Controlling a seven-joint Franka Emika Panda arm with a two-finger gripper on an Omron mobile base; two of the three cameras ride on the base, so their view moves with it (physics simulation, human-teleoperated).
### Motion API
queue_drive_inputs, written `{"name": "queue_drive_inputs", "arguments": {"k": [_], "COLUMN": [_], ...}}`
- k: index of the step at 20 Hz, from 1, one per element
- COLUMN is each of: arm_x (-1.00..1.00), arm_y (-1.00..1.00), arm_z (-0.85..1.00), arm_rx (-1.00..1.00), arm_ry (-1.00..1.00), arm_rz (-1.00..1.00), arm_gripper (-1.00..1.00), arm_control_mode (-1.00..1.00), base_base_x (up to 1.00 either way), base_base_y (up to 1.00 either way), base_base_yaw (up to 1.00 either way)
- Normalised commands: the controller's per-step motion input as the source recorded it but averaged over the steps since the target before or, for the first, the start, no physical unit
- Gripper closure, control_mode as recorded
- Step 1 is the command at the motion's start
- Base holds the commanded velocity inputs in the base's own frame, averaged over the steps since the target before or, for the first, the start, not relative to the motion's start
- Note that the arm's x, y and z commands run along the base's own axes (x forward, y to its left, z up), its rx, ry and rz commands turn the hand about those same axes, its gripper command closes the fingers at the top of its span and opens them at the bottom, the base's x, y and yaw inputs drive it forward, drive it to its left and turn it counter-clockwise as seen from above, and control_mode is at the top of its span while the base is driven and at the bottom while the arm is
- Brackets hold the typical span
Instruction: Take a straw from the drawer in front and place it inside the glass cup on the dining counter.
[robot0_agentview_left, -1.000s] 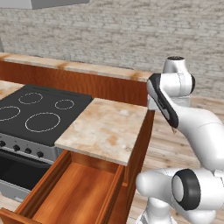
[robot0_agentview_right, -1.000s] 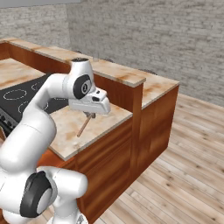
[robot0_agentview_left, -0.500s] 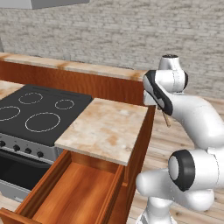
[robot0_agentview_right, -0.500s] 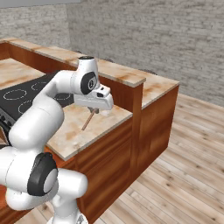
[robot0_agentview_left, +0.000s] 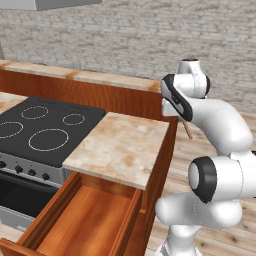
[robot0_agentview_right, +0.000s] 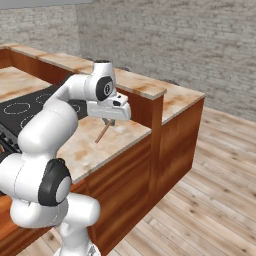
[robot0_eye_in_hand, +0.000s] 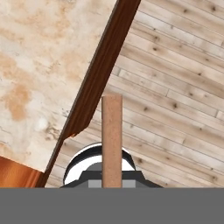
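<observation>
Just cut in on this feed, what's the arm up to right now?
The hand is carrying the straw, which hangs down from it at a slant. It is raised beside the right edge of the small marbled top, with wood floor showing below in the hand view. The drawer stands open beside the stove. The dining counter runs behind; no cup is visible on it.

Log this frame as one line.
phase: carry | gripper: shut on straw | straw: hanging tilted, above small counter's edge | drawer: open | cup: not seen
</observation>
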Motion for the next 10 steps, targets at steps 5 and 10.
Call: {"name": "queue_drive_inputs", "arguments": {"k": [5, 10], "arm_x": [0.0, 0.0], "arm_y": [0.0, 0.0], "arm_z": [0.0, 0.0], "arm_rx": [0.0, 0.0], "arm_ry": [0.0, 0.0], "arm_rz": [0.0, 0.0], "arm_gripper": [1.0, 1.0], "arm_control_mode": [1.0, 1.0], "base_base_x": [0.0, 0.0], "base_base_y": [0.0, -0.1], "base_base_yaw": [0.0, 0.01]}}
